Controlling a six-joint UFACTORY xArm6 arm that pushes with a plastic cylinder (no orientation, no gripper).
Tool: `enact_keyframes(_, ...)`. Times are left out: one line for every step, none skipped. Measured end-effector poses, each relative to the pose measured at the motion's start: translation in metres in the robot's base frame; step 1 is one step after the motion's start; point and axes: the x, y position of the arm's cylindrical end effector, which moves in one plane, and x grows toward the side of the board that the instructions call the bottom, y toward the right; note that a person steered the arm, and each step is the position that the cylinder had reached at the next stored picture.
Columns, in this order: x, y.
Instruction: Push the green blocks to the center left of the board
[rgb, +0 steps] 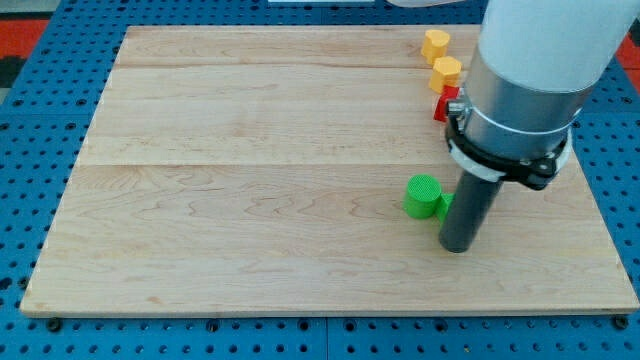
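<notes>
Two green blocks sit right of centre on the surface (250, 200), a pale wooden board made of glued planks with visible grain. The green round block (423, 196) is a short cylinder with a ribbed top; a second green block (445, 203) touches its right side, mostly hidden behind the rod, so its shape cannot be made out. Both lie well apart from the centre left of the board.

My tip (456, 247) rests on the wood just beside these blocks, at their lower right, touching or nearly touching the hidden one. The tool is a plain dark rod with no jaws, so it neither spreads nor pinches anything.

Near the view's top right stand two yellow blocks, one yellow block (435, 44) above the other yellow block (446, 72), both chunky, the upper heart-shaped and the lower many-sided. A red block (443, 103) lies just below them, partly covered by the arm's grey and white housing (530, 80).

Around the board runs a blue perforated base (30, 120).
</notes>
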Motion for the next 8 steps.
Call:
enact_keyframes(0.011, 0.048)
enact_keyframes(-0.008, 0.064)
enact_keyframes(-0.028, 0.000)
enact_keyframes(-0.029, -0.076)
enact_keyframes(-0.035, -0.070)
enact_keyframes(-0.025, -0.077)
enact_keyframes(-0.027, -0.153)
enact_keyframes(-0.065, -0.226)
